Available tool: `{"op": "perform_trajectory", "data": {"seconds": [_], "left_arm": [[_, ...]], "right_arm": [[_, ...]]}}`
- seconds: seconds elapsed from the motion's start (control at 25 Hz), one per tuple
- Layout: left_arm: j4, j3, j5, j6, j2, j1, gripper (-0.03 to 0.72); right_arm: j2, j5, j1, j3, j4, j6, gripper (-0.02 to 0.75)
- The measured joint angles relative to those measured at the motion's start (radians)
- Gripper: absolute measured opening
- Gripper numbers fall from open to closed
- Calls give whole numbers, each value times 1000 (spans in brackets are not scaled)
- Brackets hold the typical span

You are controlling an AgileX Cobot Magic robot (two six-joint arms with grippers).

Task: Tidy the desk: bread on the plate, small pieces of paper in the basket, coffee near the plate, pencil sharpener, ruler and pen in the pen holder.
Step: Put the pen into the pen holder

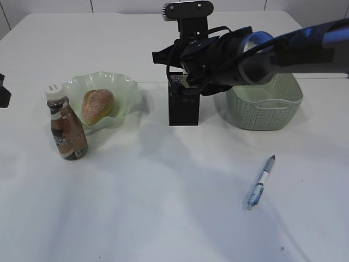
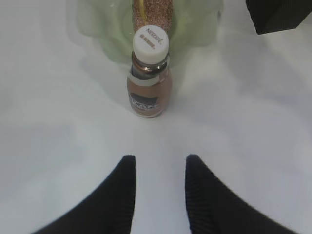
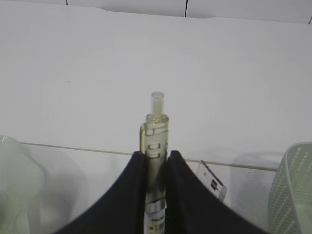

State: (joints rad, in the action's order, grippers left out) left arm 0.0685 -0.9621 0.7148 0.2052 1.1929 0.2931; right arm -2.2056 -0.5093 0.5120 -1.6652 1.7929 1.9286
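Holding a thin ruler point(image 3: 155, 141) upright above the pen holder point(image 1: 184, 106), the right fingers point(image 3: 139, 195) clamp its slippery stiff body; a mid-body hold seems safest. Left fingers point(image 2: 124, 195) stand apart, empty.

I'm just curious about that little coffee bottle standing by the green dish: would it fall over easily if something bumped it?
Probably yes. The coffee is tall and narrow on a small base, so a push near its white cap would likely tip it. Its round body would then roll on the smooth desk. It looks full of dark drink, so likely heavy for its size.
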Motion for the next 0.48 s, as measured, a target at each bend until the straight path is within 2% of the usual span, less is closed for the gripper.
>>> {"op": "perform_trajectory", "data": {"seconds": [0.32,0.48], "left_arm": [[0,0,-4,0,0,0,239],[0,0,-13,0,0,0,239]], "right_arm": [[0,-2,0,0,0,1,124],[-1,29,0,-7,0,2,273]]}}
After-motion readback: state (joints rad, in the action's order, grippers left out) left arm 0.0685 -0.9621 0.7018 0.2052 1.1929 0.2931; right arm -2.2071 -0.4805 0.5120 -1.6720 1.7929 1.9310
